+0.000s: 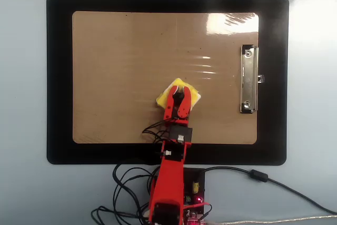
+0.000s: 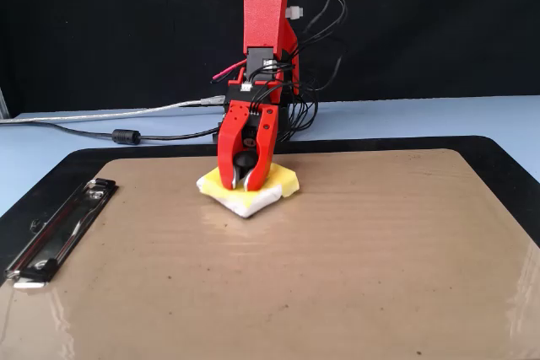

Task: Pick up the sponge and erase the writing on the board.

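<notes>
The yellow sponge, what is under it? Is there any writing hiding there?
The sponge lies flat on the brown board, with the red hand closed around its black knob. No writing shows anywhere on the board; anything beneath the sponge is covered, so I cannot tell.

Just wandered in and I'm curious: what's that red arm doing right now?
Gripper down on sponge, jaws around its black knob. Sponge flat on board. No writing visible. Nothing in the way.

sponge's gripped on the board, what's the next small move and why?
Probably a short sideways wipe, pressing down. The gripper is closed on the sponge by its knob, and the sponge sits flat on the board. No writing shows; any remaining would be hidden under the sponge.
</notes>
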Controlling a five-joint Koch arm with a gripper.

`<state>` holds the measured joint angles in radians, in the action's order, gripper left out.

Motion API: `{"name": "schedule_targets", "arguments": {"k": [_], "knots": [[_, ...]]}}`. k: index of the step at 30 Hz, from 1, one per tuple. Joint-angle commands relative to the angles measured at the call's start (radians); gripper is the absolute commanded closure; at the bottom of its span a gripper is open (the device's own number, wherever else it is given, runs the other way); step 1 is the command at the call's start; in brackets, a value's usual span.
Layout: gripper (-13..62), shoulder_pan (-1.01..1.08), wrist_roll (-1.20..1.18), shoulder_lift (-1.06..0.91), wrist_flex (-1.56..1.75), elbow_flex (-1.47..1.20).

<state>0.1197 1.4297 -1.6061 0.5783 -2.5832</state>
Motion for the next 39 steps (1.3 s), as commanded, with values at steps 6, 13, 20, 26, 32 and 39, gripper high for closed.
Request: {"name": "schedule_targets", "arguments": {"k": [6, 13, 20, 26, 32, 39], "knots": [[57.4, 0.011, -0.006, 0.403, 0.028, 0.468], [57.3, -0.041, 0.025, -0.054, 0.031, -0.037], [57.3, -0.520, 0.279, 0.018, 0.029, 0.015], [57.3, -0.954, 0.503, 0.025, 0.028, 0.021], [57.3, -1.094, 0.531, 0.121, 0.026, 0.074], [57.3, -1.144, 0.531, 0.239, 0.028, 0.176]]}}
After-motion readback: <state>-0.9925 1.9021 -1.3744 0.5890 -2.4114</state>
